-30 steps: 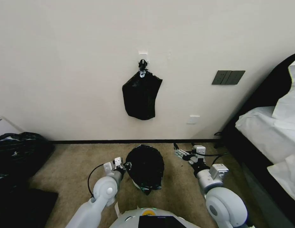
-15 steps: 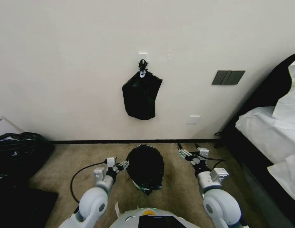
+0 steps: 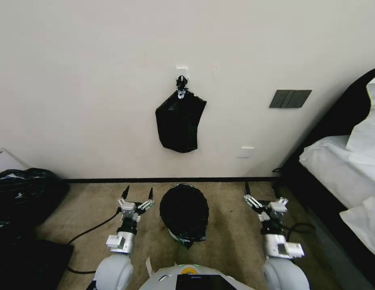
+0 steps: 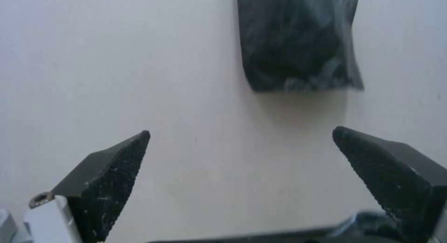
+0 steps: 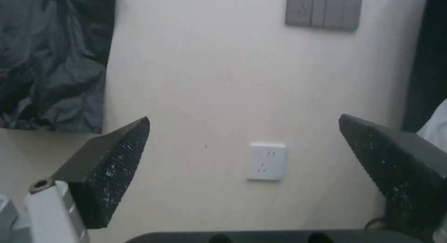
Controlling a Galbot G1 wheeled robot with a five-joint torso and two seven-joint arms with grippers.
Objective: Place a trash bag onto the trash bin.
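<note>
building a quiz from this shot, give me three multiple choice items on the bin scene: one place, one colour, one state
1. Where is the trash bin?
A. on the bed
B. on the carpet between the two hands
C. hung on the wall

2. What colour is the bag on the bin?
A. black
B. white
C. blue

3. How are the robot's hands?
A. both shut on the bag
B. one open, one shut
C. both open, holding nothing

Key: B, the trash bin stands on the carpet between the left hand and the right hand. A, the trash bag over it is glossy black. C, both hands' fingers are spread apart with nothing between them.
</note>
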